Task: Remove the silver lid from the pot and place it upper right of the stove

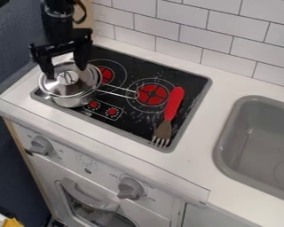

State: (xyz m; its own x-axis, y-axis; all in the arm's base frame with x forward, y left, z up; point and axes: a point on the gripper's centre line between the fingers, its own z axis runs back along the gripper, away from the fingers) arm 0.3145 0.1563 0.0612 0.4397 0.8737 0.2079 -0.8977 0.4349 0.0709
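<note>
The gripper (65, 73) hangs at the upper left, its two fingers spread wide apart over the pot, one on each side of the lid's knob. Below it, the silver lid (67, 88) lies on the silver pot (76, 100). The pot stands on the left part of the black stove top (132, 75), with its handle pointing right. Whether the fingertips touch the lid I cannot tell.
A fork with a red handle (175, 99) lies on the right side of the stove. A grey sink (228, 128) is set into the counter (195, 170) at the right. White tiled wall (227, 26) runs behind.
</note>
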